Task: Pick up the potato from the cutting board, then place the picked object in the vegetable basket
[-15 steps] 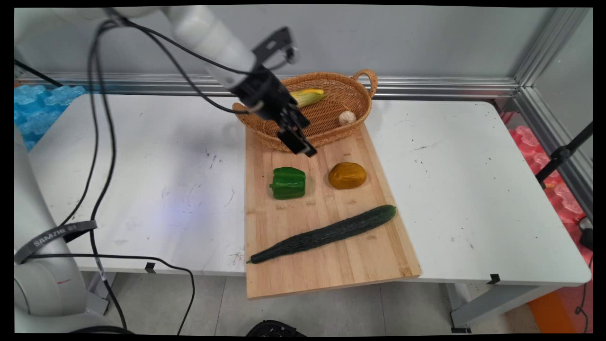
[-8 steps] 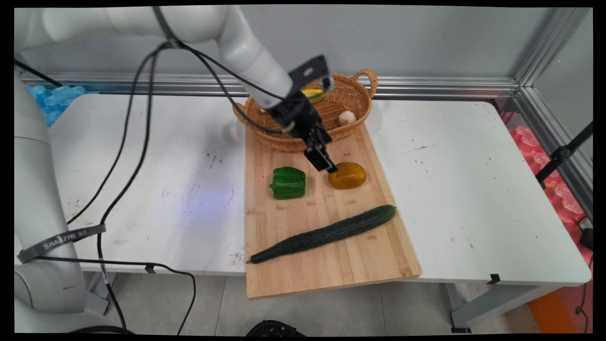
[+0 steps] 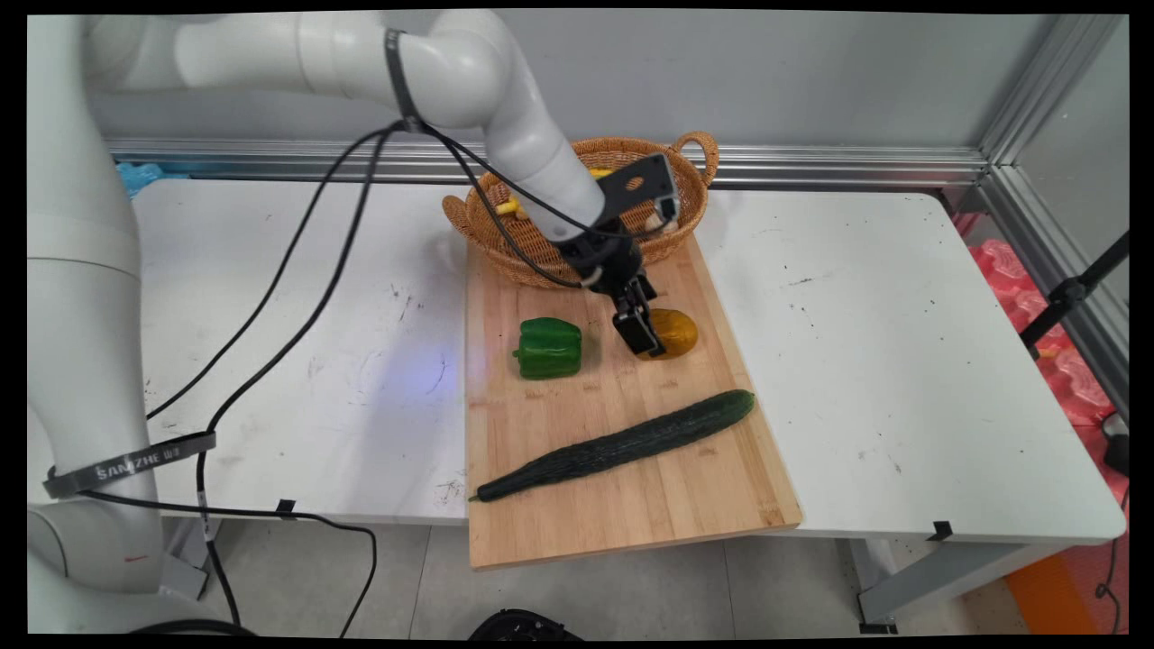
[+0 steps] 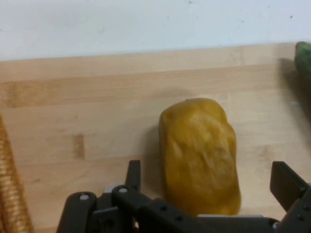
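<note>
- You are looking at a white worktop (image 3: 856, 361) standing against a grey wall, with a wooden cutting board (image 3: 631, 505) lying lengthwise on it and sticking out over the near edge.
- Nearest you, a long dark cucumber (image 3: 618, 444) is lying slantwise across the board, apart from everything else; in the hand view only its tip (image 4: 305, 60) is showing at the right edge, the rest being cut off.
- Behind it, a green pepper (image 3: 548, 347) is sitting on the board's left half, well clear of the arm's working end.
- Beside the pepper, the gripper (image 3: 651, 341) is hanging tilted over a yellow-brown lumpy vegetable (image 4: 200, 153), perhaps a potato or a yellow pepper; you cannot say which from here.
- The jaws are standing wide apart: in the hand view one finger (image 4: 132, 175) is showing to the vegetable's left and the other to its right, so they are straddling it without pressing on it. Whether their tips are touching the board is hidden.
- In the main view the black linkage is covering the left part of that vegetable (image 3: 676, 332).
- Farthest back, a wicker basket (image 3: 690, 180) is resting with its near rim on the board's far end; the arm is hiding most of its contents, with only bits of something yellow (image 3: 508, 207) and part of a white garlic bulb peeping out.
</note>
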Robot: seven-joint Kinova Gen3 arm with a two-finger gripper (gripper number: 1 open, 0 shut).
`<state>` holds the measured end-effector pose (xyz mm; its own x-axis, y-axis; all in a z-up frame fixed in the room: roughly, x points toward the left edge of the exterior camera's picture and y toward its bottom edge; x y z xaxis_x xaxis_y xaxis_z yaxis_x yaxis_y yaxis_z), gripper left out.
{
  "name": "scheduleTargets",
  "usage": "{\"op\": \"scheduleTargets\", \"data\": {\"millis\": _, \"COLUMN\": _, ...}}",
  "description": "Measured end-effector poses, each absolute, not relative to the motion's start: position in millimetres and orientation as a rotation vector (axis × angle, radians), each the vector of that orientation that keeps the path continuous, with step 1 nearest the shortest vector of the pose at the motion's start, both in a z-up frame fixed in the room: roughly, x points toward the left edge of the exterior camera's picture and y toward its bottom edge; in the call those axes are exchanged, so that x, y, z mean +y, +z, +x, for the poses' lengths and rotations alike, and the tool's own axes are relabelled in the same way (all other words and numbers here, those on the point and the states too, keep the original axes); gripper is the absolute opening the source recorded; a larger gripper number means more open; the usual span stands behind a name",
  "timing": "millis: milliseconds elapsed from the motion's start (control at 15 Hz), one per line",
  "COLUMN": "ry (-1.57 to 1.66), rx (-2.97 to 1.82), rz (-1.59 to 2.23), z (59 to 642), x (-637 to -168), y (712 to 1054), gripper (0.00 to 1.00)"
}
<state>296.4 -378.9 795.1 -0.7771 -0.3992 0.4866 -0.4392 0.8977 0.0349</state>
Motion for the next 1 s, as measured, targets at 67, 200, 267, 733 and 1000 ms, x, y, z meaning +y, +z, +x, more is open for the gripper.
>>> {"op": "scheduleTargets", "data": {"millis": 67, "ry": 0.108, "rx": -2.573, "rz": 0.606, "z": 292.6, "x": -381.5, "y": 790.3, "gripper": 1.00}}
{"op": "scheduleTargets", "data": {"millis": 200, "ry": 0.102, "rx": -2.584, "rz": 0.603, "z": 285.8, "x": -385.6, "y": 782.8, "gripper": 1.00}}
{"op": "scheduleTargets", "data": {"millis": 267, "ry": 0.098, "rx": -2.587, "rz": 0.601, "z": 283.4, "x": -387.0, "y": 780.5, "gripper": 0.00}}
{"op": "scheduleTargets", "data": {"millis": 733, "ry": 0.094, "rx": -2.583, "rz": 0.535, "z": 286.6, "x": -392.7, "y": 802.0, "gripper": 0.00}}
{"op": "scheduleTargets", "data": {"millis": 1000, "ry": 0.115, "rx": -2.561, "rz": 0.517, "z": 304.6, "x": -391.1, "y": 839.7, "gripper": 0.00}}
